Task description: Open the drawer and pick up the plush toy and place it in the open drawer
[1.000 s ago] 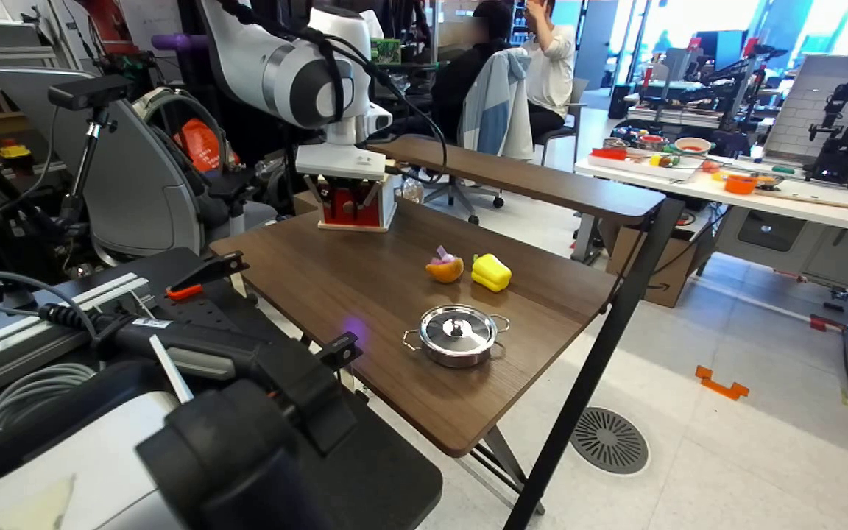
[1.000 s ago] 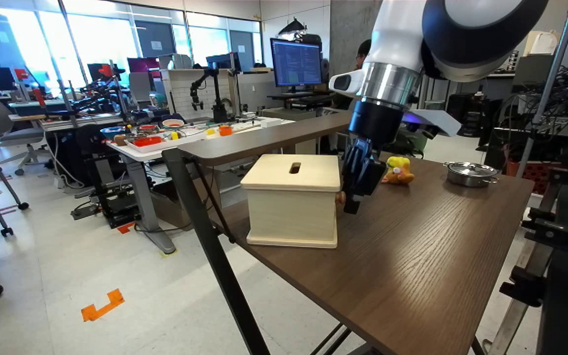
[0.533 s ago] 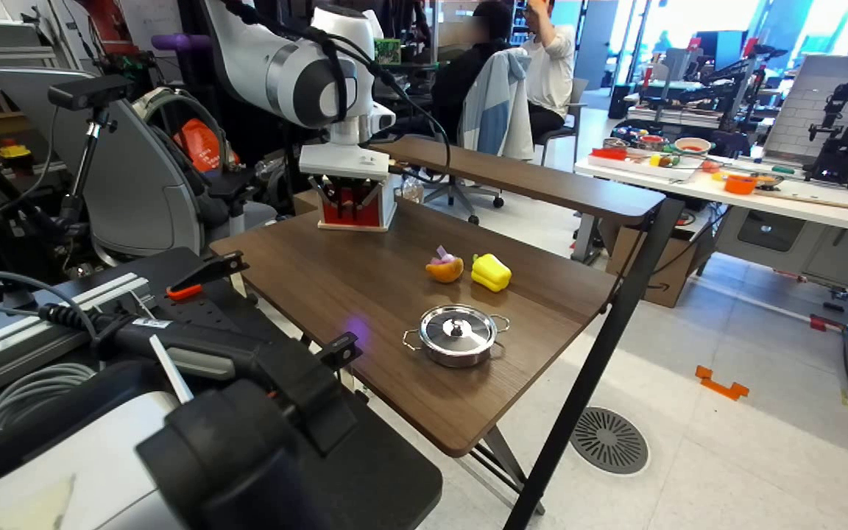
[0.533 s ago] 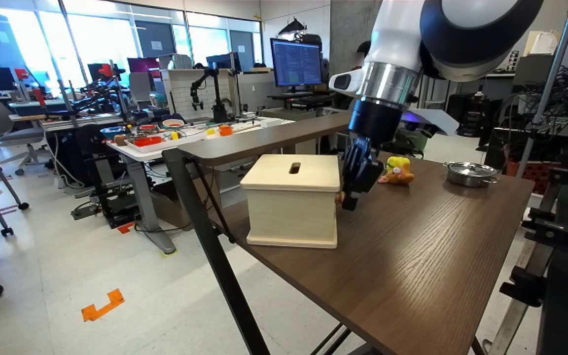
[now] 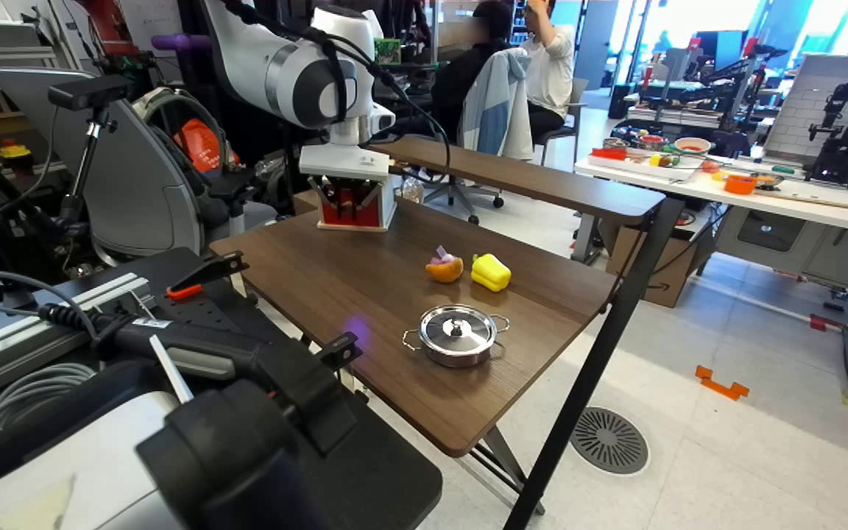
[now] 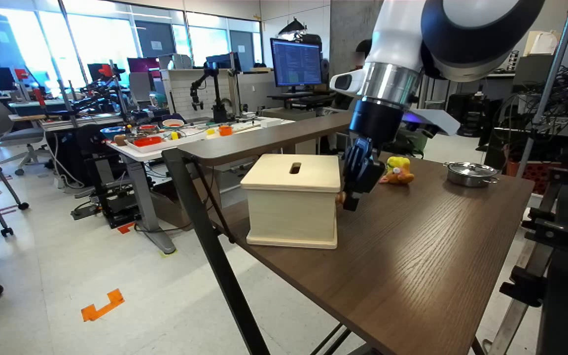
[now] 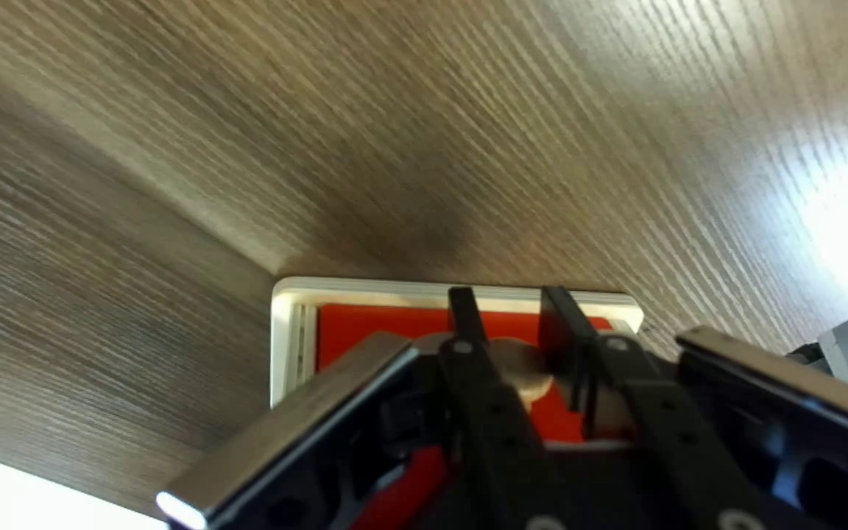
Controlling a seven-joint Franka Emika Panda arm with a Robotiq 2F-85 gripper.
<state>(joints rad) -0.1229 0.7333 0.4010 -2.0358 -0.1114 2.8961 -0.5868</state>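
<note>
Right now my one claw [image 7: 509, 298] sits by the side of one wooden box [image 6: 291, 217], its two fingers [image 7: 472, 327] pointing down before the single red drawer [image 7: 358, 322]. They stand a little apart, and one round wooden knob [image 7: 521, 372] shows in the gap between them; whether I have a pinch on it or merely straddle it, I cannot tell. The drawer looks closed, its face lying inside the box's pale frame, and the box is upright with one slot [image 6: 295, 168] cut in its top.

Out on my one table [image 5: 321, 254], well apart from the claw, I count three things more. One is the plush toy [image 5: 444, 270], orange-brown with a pinkish-purple bit on top. Just beside it is one yellow block [image 5: 492, 272] shaped like a bell pepper; an exterior view shows the two with a gap between them. Third is one round metal pot [image 5: 457, 360], near them both, with one lid [image 5: 473, 337] on it and two handles [image 5: 406, 340]. Past the table sit two people [image 5: 553, 70], one in a white top, one in dark clothing.
</note>
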